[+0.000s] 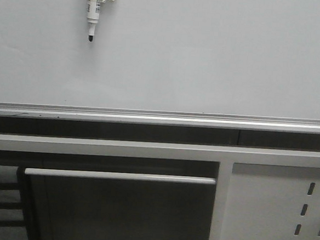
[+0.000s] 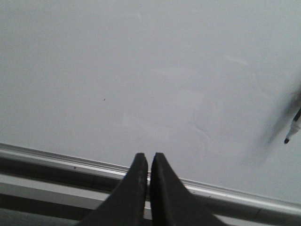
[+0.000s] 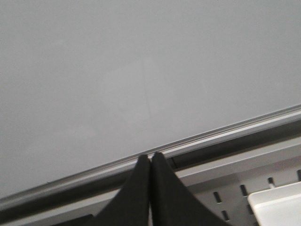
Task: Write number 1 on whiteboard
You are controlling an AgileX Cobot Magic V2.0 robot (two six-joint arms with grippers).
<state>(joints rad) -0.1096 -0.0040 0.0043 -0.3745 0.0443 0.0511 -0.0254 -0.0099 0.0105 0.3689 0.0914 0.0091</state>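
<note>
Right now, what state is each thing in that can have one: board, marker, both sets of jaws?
whiteboard: blank, no stroke drawn on it.
marker: uncapped, upright, black tip down, hanging at the board's upper left.
left gripper: jaws shut, holding nothing, low by the rail.
right gripper: jaws shut, holding nothing, by the rail.
</note>
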